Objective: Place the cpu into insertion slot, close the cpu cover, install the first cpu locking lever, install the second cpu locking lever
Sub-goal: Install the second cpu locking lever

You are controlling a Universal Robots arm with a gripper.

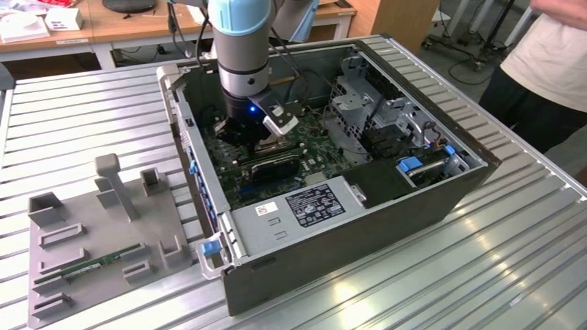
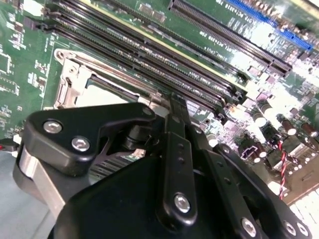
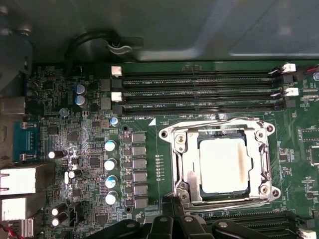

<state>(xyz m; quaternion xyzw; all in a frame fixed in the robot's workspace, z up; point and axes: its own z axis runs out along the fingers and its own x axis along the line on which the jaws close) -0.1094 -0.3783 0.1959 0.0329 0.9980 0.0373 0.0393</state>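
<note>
CPU (image 3: 223, 165) work is sitting at the lever stage, judging by the first wrist view: the chip's pale metal top is lying flat inside the insertion slot (image 3: 185, 172), and the cpu cover (image 3: 255, 169) is lying down over it, its window framing the chip. A thin wire lever (image 3: 219, 122) is running along the cover's edge nearest one bank of long black memory slots (image 3: 199, 92), and the opposite edge is sitting right beside the gripper.

The gripper (image 3: 175, 206) is hovering just at the socket's edge beside the other bank of memory slots, and in the exterior view it (image 1: 246, 134) is reaching down into the open computer case (image 1: 367, 227), which is lying on the slatted metal desk (image 1: 513, 275). In the second wrist view the black fingers (image 2: 178, 119) are drawn close together, the jaws narrow with nothing between them, tips pointing at the socket's rim.

To do this step well, I judge the fingertip should be pressing on the lever wire itself, not on the cover or the chip, and sweeping it down and under its hook in one smooth arc. Slipping off the thin wire is the likely fault, and the capacitors (image 3: 110, 172) standing beside the socket are leaving little room on that side.
</note>
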